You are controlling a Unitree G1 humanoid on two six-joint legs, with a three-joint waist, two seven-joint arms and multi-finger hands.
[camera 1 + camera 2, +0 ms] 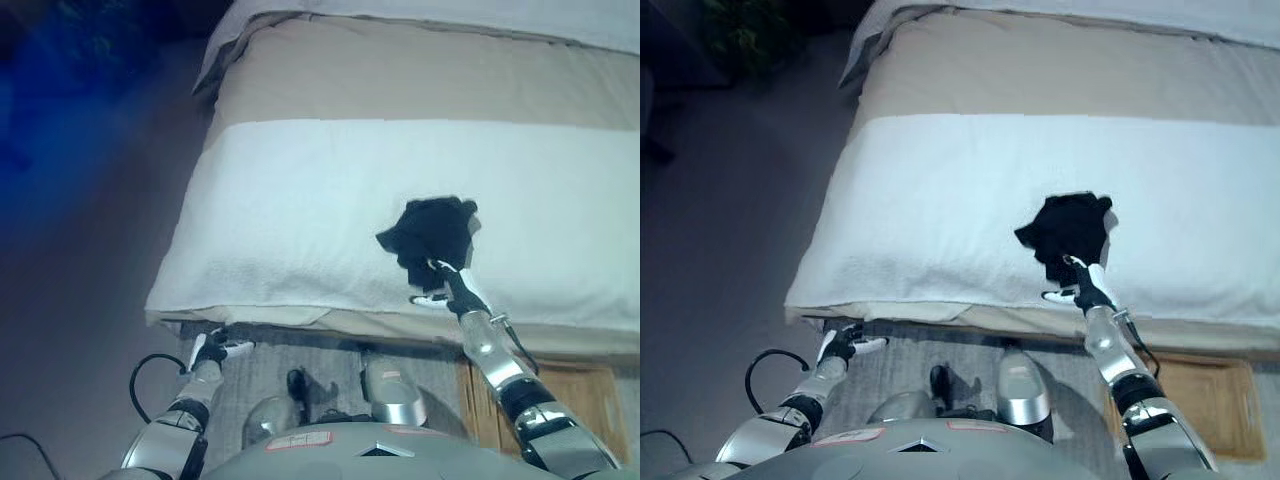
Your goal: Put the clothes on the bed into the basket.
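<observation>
A crumpled black garment (pixel 430 235) lies on the white blanket (pixel 300 210) of the bed, near its front edge; it also shows in the right eye view (pixel 1068 228). My right hand (pixel 447 286) moves just over the blanket at the garment's lower edge, fingers spread and touching the cloth but not closed on it. My left hand (pixel 213 348) hangs low below the bed's front left corner, fingers relaxed and empty. A basket is in view.
The bed has a beige band (pixel 420 80) behind the white blanket and a pale cover at the far end. A basket stands on the floor at lower right. Grey floor (pixel 730 230) runs along the bed's left side.
</observation>
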